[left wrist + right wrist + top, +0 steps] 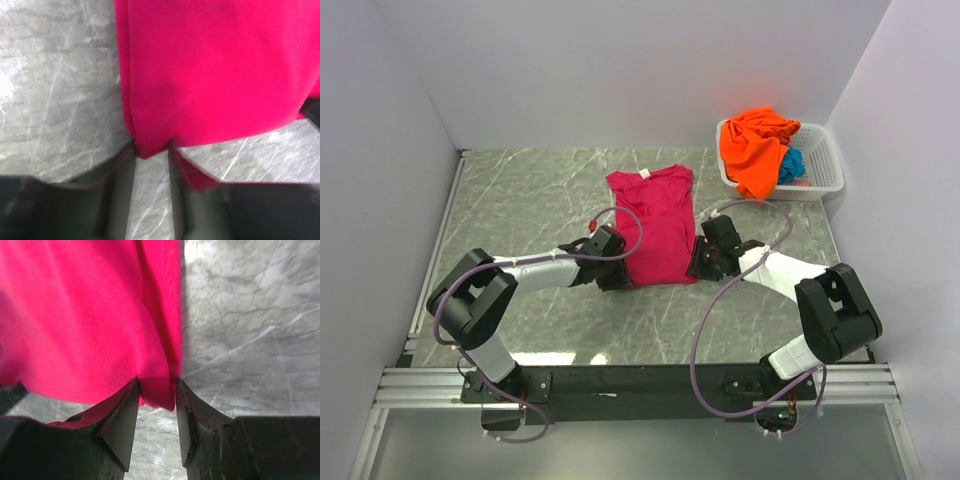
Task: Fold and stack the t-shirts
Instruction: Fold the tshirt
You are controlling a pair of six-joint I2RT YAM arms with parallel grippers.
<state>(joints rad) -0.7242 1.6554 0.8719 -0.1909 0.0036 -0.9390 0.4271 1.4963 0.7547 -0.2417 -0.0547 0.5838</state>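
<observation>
Top external view shows the magenta-pink t-shirt (655,225) lying flat in the middle of the bench (520,200), collar toward the far wall. The jaws of the left gripper (151,152) are closing on its near left hem corner, and those of the right gripper (157,390) on the near right corner. An orange t-shirt (755,150) and a teal-blue t-shirt (792,166) lie heaped in the white basket (825,182) at the far right.
</observation>
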